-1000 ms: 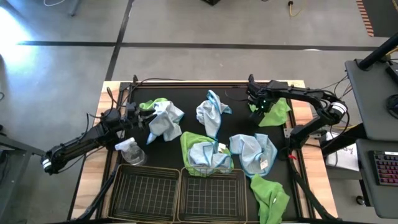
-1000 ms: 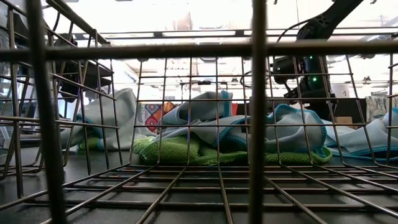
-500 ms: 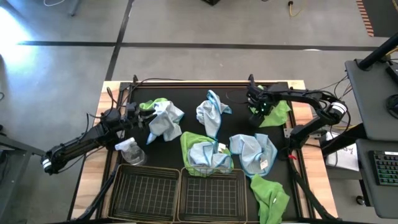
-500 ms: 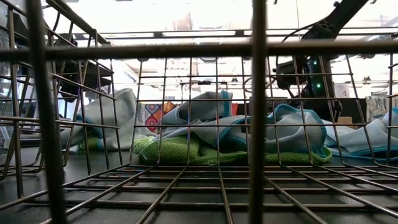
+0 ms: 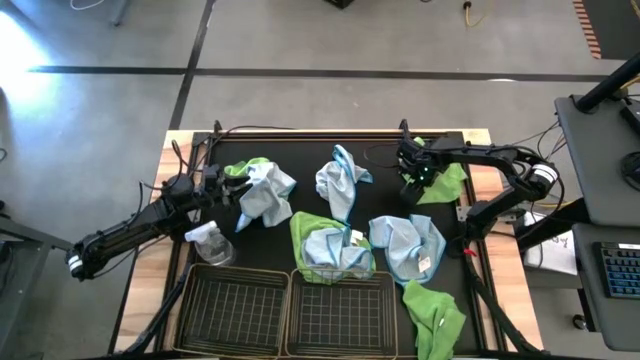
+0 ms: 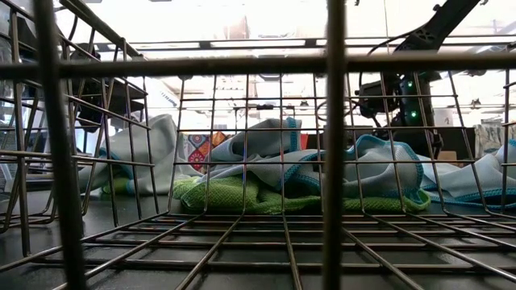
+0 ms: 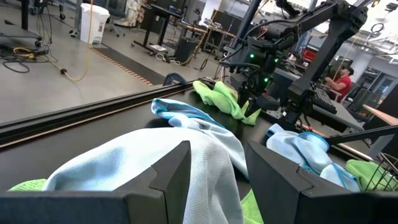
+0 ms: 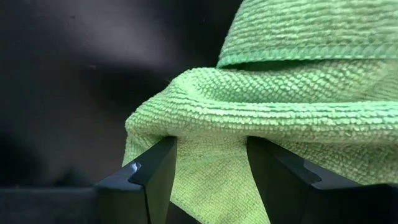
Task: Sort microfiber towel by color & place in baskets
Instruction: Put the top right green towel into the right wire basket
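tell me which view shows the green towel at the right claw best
The right wrist view: the green towel fills it, its fold between the right claw's open fingers. The high view shows it small beside the claw; the left wrist view shows it far off; the low view hides it.

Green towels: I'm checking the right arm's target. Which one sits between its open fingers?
The green towel at the mat's far right corner, with the right gripper on it. The other green ones lie by the baskets or under blue cloths.
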You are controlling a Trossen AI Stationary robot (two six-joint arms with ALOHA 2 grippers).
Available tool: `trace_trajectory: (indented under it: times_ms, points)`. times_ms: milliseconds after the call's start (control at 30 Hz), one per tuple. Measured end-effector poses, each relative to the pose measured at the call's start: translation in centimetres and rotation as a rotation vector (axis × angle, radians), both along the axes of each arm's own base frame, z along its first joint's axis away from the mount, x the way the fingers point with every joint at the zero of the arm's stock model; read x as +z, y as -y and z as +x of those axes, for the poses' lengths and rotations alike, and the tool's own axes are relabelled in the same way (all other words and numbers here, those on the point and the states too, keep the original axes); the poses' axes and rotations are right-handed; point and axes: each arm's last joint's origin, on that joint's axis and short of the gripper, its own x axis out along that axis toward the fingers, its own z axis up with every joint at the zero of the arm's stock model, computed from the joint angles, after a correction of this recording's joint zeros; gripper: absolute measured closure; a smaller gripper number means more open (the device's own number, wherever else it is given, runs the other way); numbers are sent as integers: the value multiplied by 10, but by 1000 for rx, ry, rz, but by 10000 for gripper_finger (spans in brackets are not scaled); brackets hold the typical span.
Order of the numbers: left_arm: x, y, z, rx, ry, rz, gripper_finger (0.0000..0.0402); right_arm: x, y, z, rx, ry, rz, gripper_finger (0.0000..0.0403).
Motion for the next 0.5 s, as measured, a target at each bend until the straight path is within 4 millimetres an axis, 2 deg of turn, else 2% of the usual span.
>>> trace_trajectory:
  times_ms: [233,500]
  points:
    - [0,0,0,0,0,0,263,-1,-1,0,5,16,15,228]
    - [0,0,0,0,0,0,263,-13,1,3,7,-21,59,310]
